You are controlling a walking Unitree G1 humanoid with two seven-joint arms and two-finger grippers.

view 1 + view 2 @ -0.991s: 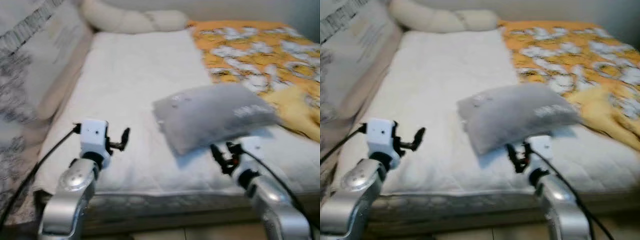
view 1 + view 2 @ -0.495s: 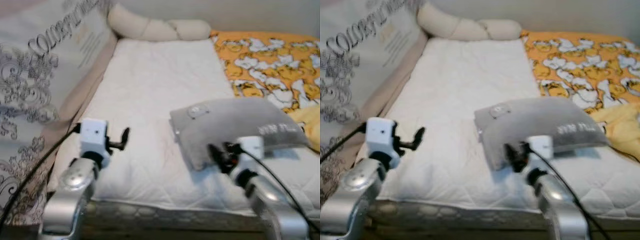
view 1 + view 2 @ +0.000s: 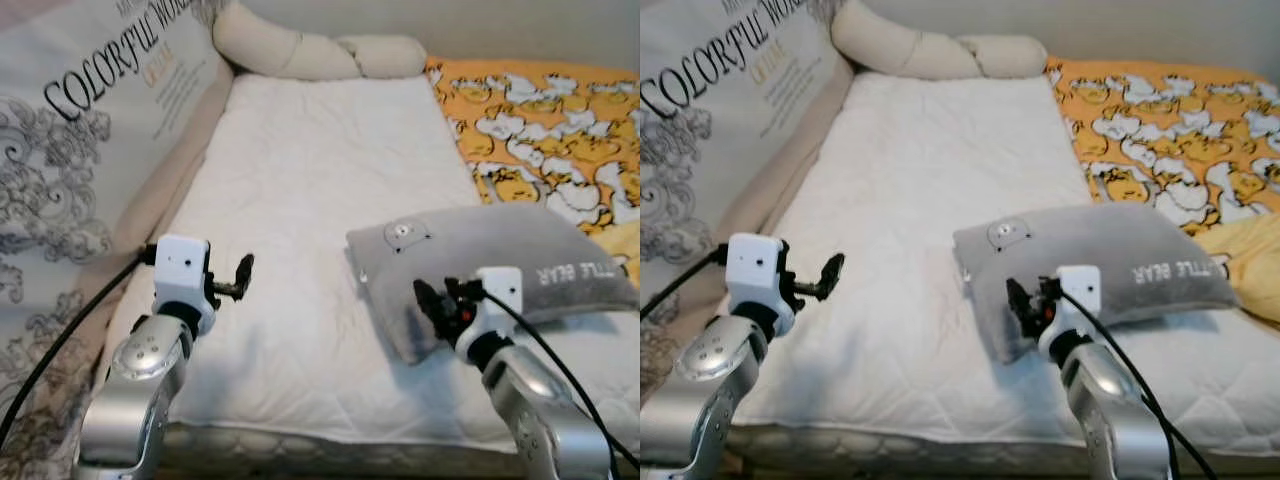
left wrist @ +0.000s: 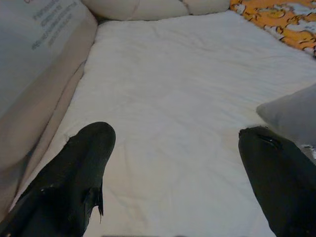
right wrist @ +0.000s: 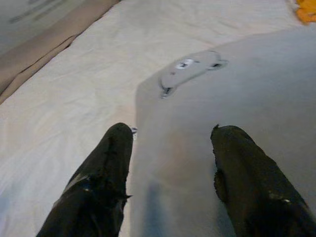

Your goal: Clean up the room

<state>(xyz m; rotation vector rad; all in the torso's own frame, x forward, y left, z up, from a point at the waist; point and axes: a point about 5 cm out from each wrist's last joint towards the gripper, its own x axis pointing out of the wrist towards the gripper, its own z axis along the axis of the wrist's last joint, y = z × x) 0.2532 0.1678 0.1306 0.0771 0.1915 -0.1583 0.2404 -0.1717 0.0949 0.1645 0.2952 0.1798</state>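
Observation:
A grey pillow [image 3: 500, 255] with a small bear patch lies on the white mattress [image 3: 320, 180], right of the middle. My right gripper [image 3: 428, 302] is open at the pillow's near corner. In the right wrist view its fingers [image 5: 106, 168] straddle the grey pillow [image 5: 222, 89] close above the fabric, with nothing held. My left gripper [image 3: 243, 272] hovers open over the bare left part of the mattress. The left wrist view has the left gripper [image 4: 173, 163] with white sheet between the fingers and the pillow's edge [image 4: 296, 111] off to one side.
An orange duck-print blanket [image 3: 540, 110] covers the bed's far right, with a yellow cloth [image 3: 1250, 260] beside the pillow. A cream braided bolster [image 3: 310, 55] lines the head end. A tall printed side bumper [image 3: 80, 130] walls the left. The mattress's front edge [image 3: 300, 440] is just before me.
The camera has shifted and steadied, so the bed reads sharper and closer. My right gripper now overlaps the pillow's near corner instead of sitting below it. The left gripper has moved a little.

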